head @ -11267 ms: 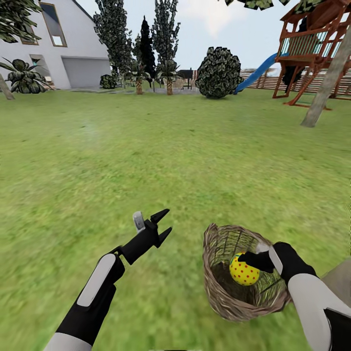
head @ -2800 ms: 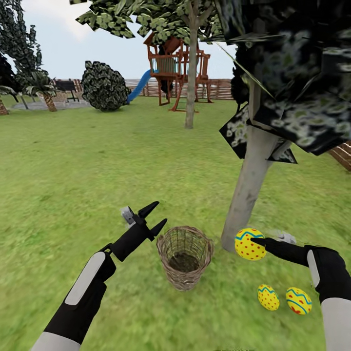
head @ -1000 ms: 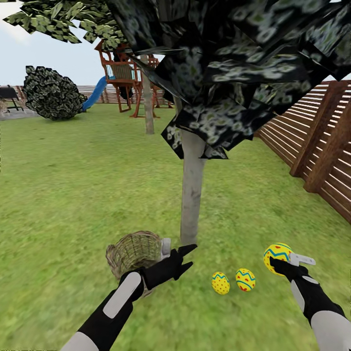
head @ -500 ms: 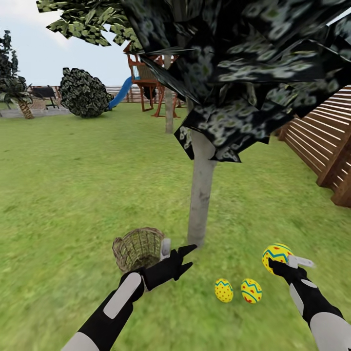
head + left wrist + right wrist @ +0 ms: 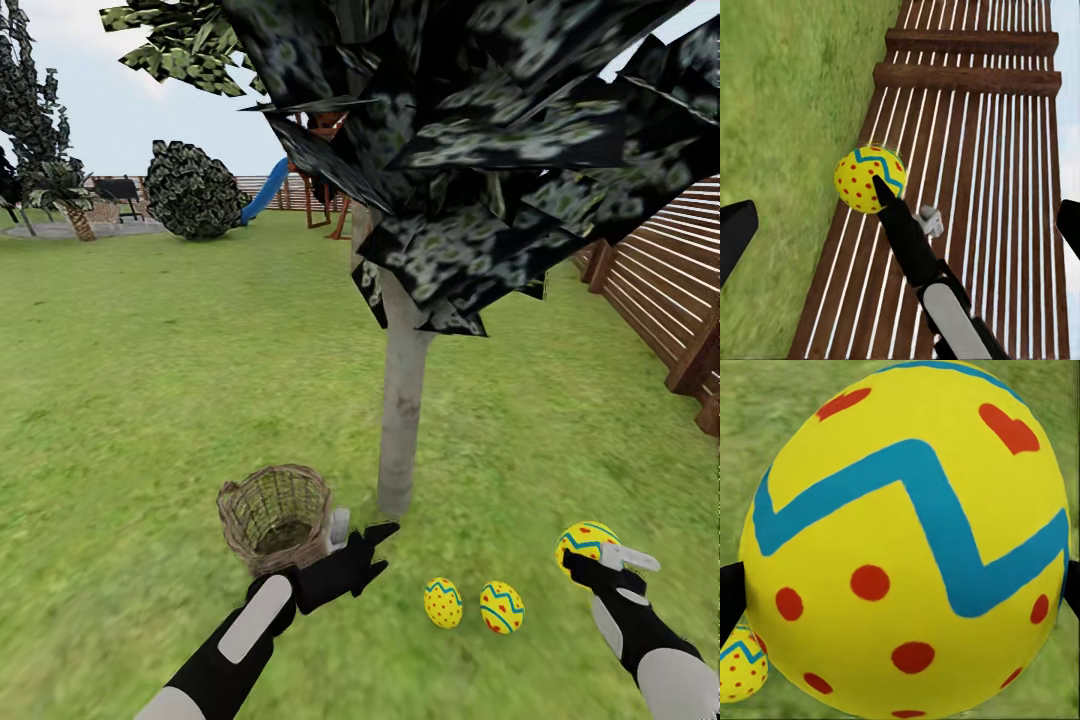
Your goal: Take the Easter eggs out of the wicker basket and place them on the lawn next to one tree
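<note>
Step in hand: setting the third egg [image 5: 585, 541] down on the lawn [image 5: 150, 380] by the tree [image 5: 402, 400]; my judgement from how things lie.
Right gripper [image 5: 592, 562]: closed on the egg, held above the grass at the near right; in the right wrist view the egg [image 5: 907, 540] sits between the two dark finger edges, with another egg [image 5: 739, 671] peeking past it below.
Left gripper [image 5: 365, 548]: fingers spread, holding nothing, just right of the basket [image 5: 275, 510]; the left wrist view looks across at the held egg [image 5: 870, 180] against the fence [image 5: 975, 150].
Doing it well: lower until the egg touches the grass before opening, since an egg dropped from the air may roll. Put it down near the two eggs, between them and the trunk or just to their right, so it counts as beside the same tree. Open slowly and lift straight off so the fingers do not nudge it.
Eggs on grass: two lie side by side, near the trunk's foot, left one [image 5: 442, 602] and right one [image 5: 501, 607], close together; whether they touch I cannot tell.
Basket: stands on the lawn left of the trunk, tipped a little toward the camera; no egg shows inside, only the woven bottom.
Risk: the left arm is close to the basket and could knock it.
</note>
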`<state>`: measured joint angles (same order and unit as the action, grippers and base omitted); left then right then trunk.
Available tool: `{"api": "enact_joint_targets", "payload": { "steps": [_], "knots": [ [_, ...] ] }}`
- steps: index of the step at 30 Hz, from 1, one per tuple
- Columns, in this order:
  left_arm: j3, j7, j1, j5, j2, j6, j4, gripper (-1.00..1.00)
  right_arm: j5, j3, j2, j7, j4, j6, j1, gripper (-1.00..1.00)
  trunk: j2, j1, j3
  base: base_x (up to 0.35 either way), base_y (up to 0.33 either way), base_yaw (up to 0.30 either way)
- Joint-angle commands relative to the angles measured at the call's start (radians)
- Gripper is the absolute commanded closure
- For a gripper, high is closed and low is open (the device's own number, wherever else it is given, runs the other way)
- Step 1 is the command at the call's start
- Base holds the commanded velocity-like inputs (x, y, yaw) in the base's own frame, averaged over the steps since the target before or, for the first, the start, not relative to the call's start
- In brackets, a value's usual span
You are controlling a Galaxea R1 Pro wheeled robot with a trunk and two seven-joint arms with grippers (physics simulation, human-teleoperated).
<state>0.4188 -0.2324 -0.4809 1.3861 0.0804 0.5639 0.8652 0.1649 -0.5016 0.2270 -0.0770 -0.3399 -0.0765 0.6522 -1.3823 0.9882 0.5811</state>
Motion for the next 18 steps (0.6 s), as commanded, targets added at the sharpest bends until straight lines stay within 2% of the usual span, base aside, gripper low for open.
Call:
{"api": "enact_joint_targets", "payload": {
  "steps": [1, 4, 5, 8, 11, 15, 18],
  "knots": [
    [0.002, -0.001, -0.001, -0.002, -0.001, -0.016, -0.014, -1.00, 0.013, -0.006, 0.000, -0.022, 0.023, -0.005, 0.001, 1.00, -0.001, 0.000, 0.001, 0.063, -0.277, 0.000],
    [0.005, 0.001, -0.001, -0.008, -0.011, -0.029, -0.066, -1.00, 0.016, -0.004, -0.003, -0.048, 0.037, -0.007, 0.001, 1.00, -0.001, 0.000, 0.001, 0.043, -0.105, 0.000],
    [0.005, 0.001, -0.001, -0.008, -0.018, -0.028, -0.092, -1.00, 0.017, 0.005, -0.004, -0.049, 0.038, -0.007, 0.001, 1.00, -0.001, 0.000, 0.001, 0.007, -0.017, 0.000],
    [0.014, 0.000, -0.001, -0.005, -0.024, -0.025, -0.114, -1.00, 0.025, 0.067, -0.002, -0.051, 0.039, -0.009, 0.001, 1.00, -0.001, 0.000, 0.001, 0.002, -0.005, 0.000],
    [0.039, -0.002, -0.001, -0.004, -0.026, -0.020, -0.105, -1.00, 0.027, 0.079, -0.004, -0.051, 0.038, -0.009, 0.001, 1.00, -0.001, 0.000, 0.001, 0.000, 0.000, 0.000],
    [0.042, -0.022, -0.001, -0.004, -0.023, -0.019, -0.077, -1.00, 0.028, 0.081, -0.003, -0.052, 0.035, -0.009, 0.005, 1.00, -0.029, 0.015, 0.013, 0.000, 0.000, 0.000],
    [0.039, -0.022, -0.002, -0.003, -0.017, -0.018, 0.047, -1.00, 0.028, 0.081, -0.002, -0.052, 0.032, -0.008, 0.014, 1.00, -0.050, 0.027, 0.023, 0.000, 0.000, 0.000]
  ]
}}
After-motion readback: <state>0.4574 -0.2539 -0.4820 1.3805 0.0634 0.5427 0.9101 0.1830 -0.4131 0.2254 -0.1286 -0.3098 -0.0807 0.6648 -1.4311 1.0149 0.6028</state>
